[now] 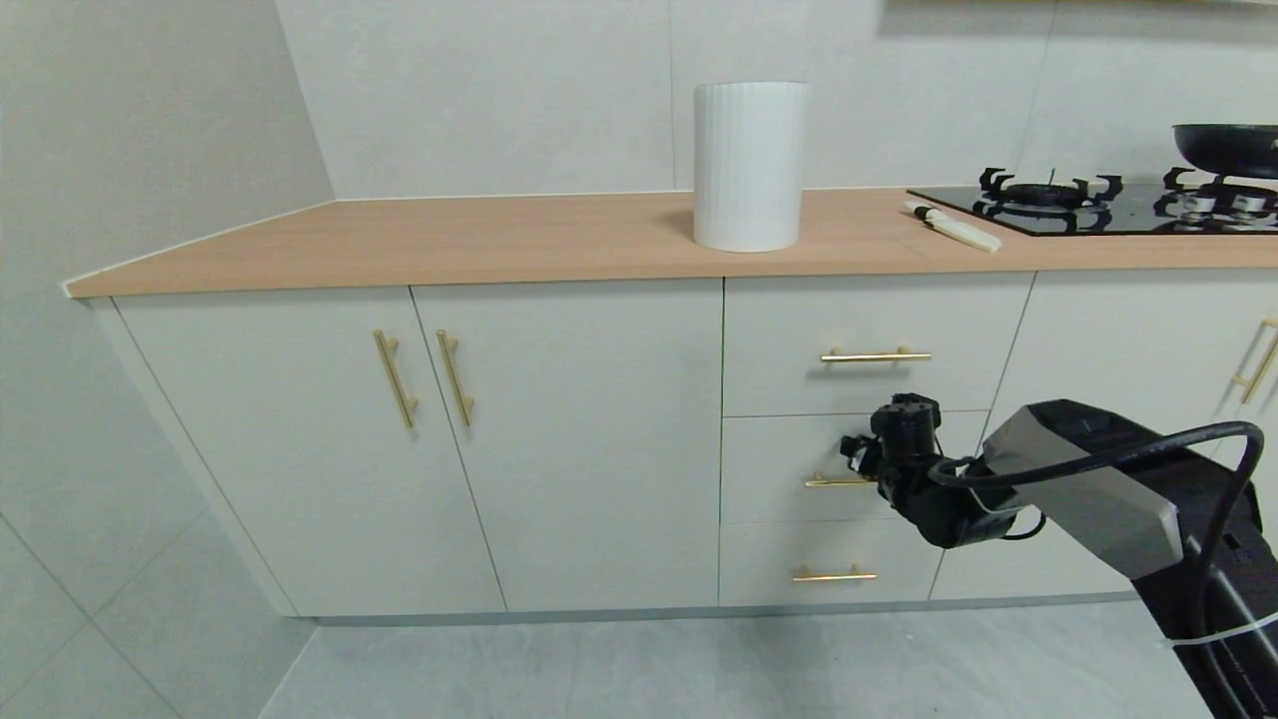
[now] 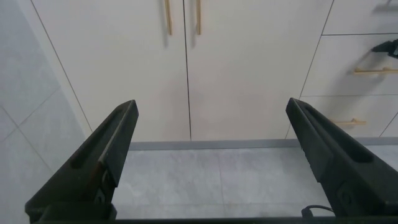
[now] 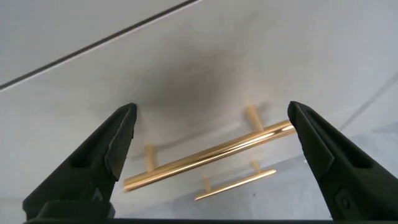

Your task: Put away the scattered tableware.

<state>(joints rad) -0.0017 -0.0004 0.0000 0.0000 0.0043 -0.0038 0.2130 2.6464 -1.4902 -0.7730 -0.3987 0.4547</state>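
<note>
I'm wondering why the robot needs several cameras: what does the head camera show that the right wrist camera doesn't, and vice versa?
Head view: the wooden countertop with a white ribbed canister, a pale utensil, the stove and pan, plus the cabinet doors. Right wrist view: the right gripper up close, fingers spread open. Both: the middle drawer handle and the bottom drawer handle.

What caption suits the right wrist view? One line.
Open right gripper facing a gold drawer handle, a second handle beyond.
</note>
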